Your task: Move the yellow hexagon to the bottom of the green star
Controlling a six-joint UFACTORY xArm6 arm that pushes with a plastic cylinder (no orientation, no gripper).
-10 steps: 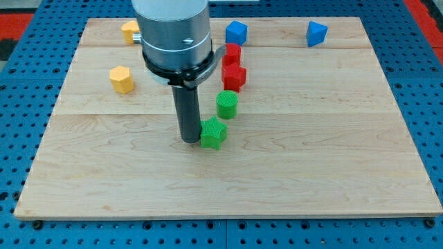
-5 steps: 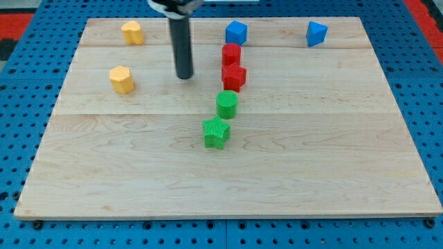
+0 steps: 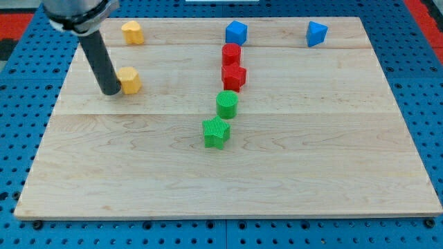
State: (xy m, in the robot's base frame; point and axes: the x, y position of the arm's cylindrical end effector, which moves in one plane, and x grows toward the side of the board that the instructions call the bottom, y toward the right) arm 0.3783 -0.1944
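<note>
My tip (image 3: 110, 90) is down on the wooden worktop (image 3: 311, 173) at the view's left, pressed right against the left side of the yellow hexagon (image 3: 129, 80), touching it or as good as. There are no jaws on this arm, only the straight dark rod, so nothing is parted or clamped; the rod leans up toward the view's top left, where the grey body of the arm (image 3: 75, 12) cuts out of the frame. The yellow hexagon sits in the left part of the worktop, well apart from the green star (image 3: 216, 132), which lies near the middle and lower in the view. So the hexagon is up and to the left of the star, not below it, and the stretch of wood under the star holds no block. Just above the star, slightly to the right, stands the green cylinder (image 3: 227, 104), near it though I cannot tell whether they touch. Above that runs a short column: a red block (image 3: 234, 77) with a faceted outline, and directly over it a red cylinder (image 3: 231, 54), the two looking to be in contact. At the view's top, a blue block (image 3: 236, 32) sits just above the red cylinder, another blue block (image 3: 316, 33) lies well off to the right, and a second yellow block (image 3: 132, 32) rests near the top left, above the hexagon.
</note>
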